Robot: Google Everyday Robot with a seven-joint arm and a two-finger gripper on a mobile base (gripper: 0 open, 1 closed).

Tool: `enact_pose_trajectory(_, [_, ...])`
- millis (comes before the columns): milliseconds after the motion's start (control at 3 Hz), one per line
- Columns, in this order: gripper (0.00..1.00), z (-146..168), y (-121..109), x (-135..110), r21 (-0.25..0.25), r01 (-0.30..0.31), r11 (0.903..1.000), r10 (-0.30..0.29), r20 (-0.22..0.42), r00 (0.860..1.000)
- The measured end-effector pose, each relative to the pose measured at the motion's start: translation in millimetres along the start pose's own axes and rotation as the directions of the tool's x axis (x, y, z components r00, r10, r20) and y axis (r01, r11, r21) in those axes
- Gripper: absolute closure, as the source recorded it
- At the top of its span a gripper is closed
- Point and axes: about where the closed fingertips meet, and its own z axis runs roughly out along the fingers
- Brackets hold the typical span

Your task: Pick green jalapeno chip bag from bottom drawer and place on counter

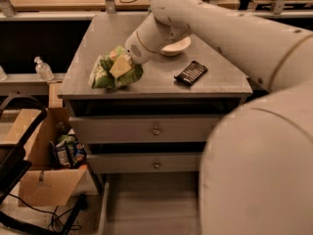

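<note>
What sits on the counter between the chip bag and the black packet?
Nothing: in the camera view that stretch of counter is bare between the chip bag and the black packet. The gripper holds the bag.

white bowl (175,47) | black packet (191,72) near bowl | cardboard box (46,182) | clear bottle (43,68)

Pale-yellow hand (121,66) grips light-green chip bag (104,75) over grey counter (161,84).
</note>
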Motion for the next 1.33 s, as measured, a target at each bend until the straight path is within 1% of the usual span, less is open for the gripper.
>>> enact_pose_trajectory(333, [1.00,-30,-40,-82,0.089,0.032,0.9955,-0.045,0.144,0.989])
enact_pose_trajectory(667, [1.00,-40,-38,-97,0.097,0.048,0.9941,-0.064,0.168,0.984])
enact_pose_trajectory(1000, [1.00,-40,-38,-97,0.097,0.048,0.9941,-0.064,0.168,0.984])
enact_pose_trajectory(1333, [1.00,-21,-45,-94,0.116,0.043,0.9923,-0.057,0.125,0.991])
